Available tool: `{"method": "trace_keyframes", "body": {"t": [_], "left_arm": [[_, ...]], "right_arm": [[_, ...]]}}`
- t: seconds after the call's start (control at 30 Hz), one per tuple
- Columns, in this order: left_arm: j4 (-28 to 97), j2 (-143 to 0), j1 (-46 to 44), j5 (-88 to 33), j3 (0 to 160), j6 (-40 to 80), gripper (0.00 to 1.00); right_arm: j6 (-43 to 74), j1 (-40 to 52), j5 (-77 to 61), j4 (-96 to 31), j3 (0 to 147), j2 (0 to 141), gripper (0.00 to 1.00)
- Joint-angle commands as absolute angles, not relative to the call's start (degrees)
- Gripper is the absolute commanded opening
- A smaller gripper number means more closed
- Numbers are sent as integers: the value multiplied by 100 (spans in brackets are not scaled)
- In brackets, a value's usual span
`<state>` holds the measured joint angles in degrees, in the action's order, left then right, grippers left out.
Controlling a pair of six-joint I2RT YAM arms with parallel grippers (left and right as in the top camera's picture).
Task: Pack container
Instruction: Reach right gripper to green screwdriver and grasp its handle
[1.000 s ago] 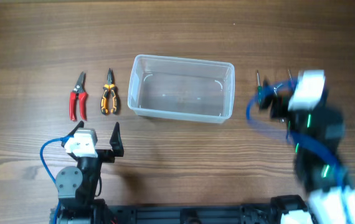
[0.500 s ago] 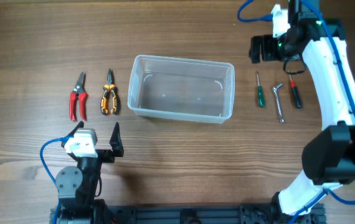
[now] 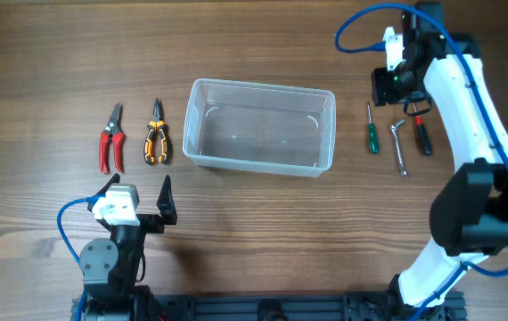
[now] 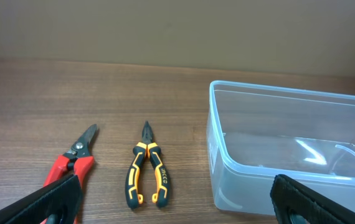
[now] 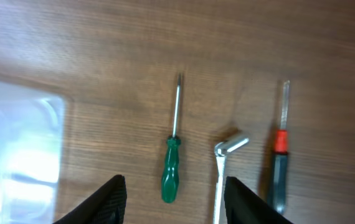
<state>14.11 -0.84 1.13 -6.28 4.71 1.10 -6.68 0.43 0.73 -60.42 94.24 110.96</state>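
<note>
The clear container [image 3: 262,129] stands empty mid-table, also seen in the left wrist view [image 4: 271,93] and at the left edge of the right wrist view [image 5: 15,149]. Right of it lie a green screwdriver [image 3: 372,130] [image 5: 172,160], a silver hex key [image 3: 399,147] [image 5: 226,163] and a red-and-black screwdriver [image 3: 421,134] [image 5: 279,163]. My right gripper [image 3: 395,87] [image 5: 174,205] hovers over them, jaws apart on either side of the green handle, holding nothing. My left gripper [image 3: 135,193] [image 4: 184,211] stands wide open near the front edge.
Red-handled snips [image 3: 110,141] [image 4: 71,163] and orange-and-black pliers [image 3: 155,134] [image 4: 146,174] lie side by side left of the container, just beyond my left gripper. The right arm's blue cable [image 3: 361,22] loops over the back right of the table.
My right arm has swung up to the back, then returned over the three tools on the right. Its jaws have narrowed. The left arm has not moved.
</note>
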Motion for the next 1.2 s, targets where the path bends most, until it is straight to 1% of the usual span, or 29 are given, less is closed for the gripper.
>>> {"method": "trace_keyframes", "body": {"t": [0.0,0.23,0.73,1.03,1.07,1.13,1.17], "left_arm": [[1393,-38,117,-637,438,21,100],[1393,-38,117,-637,438,21,100],[1393,-38,117,-637,438,21,100],[1393,-38,117,-637,438,21,100],[1393,-38,117,-637,438,21,100],[1393,-38,117,-637,438,21,100],[1393,-38,117,-637,438,21,100]], "right_arm": [[-753,12,148,-5953,8997,11535,50],[-753,12,148,-5870,8766,12025,50],[-729,12,150,-5655,8724,12055,48],[-582,12,150,-5094,7933,12055,48],[-582,12,152,-5078,7926,12055,44],[-587,12,154,-5078,7926,12055,28],[-587,12,154,-5089,7926,12055,8]]}}
